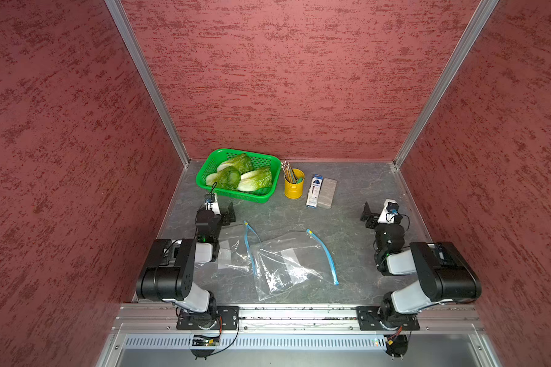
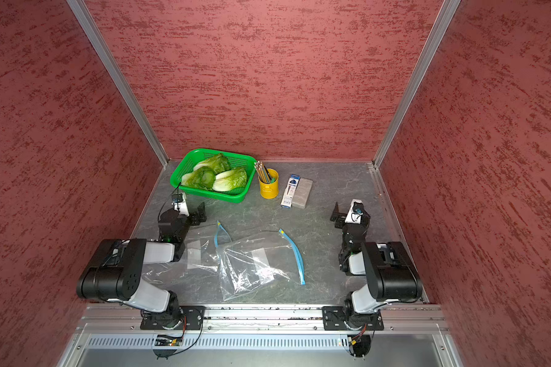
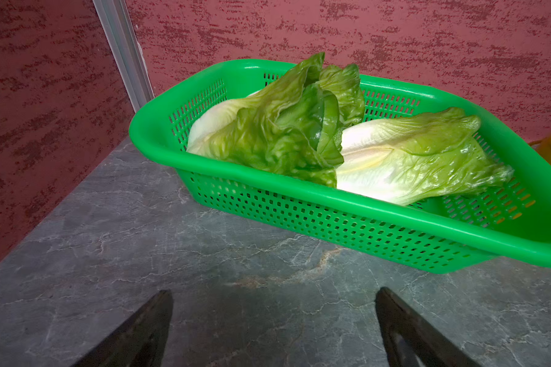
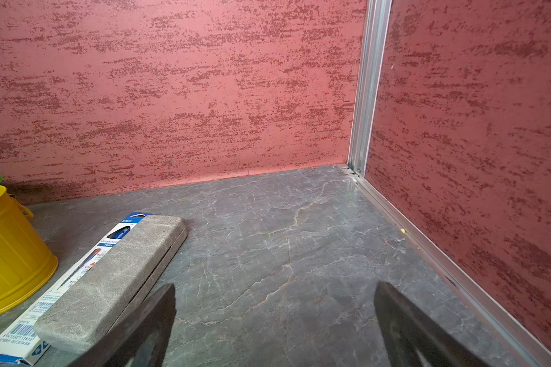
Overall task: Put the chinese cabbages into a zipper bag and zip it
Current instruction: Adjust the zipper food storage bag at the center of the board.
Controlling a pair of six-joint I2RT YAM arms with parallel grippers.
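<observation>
left arm (image 1: 167,273) and right arm (image 1: 446,273) alike: glossy black boxy joint housings, pale grey-white rounded links, black base plates (image 1: 228,317) bolted to a silver rail (image 1: 299,314); thin black cables (image 2: 163,205) at the wrists, red wires (image 1: 395,337) below the bases; dark, flat, tapered jaws

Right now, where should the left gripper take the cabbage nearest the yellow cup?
Probably across the white stalk of that cabbage, from above: it lies flat in the basket, whose rim blocks a side approach, and the stalk looks firmer than the leaves.
</observation>
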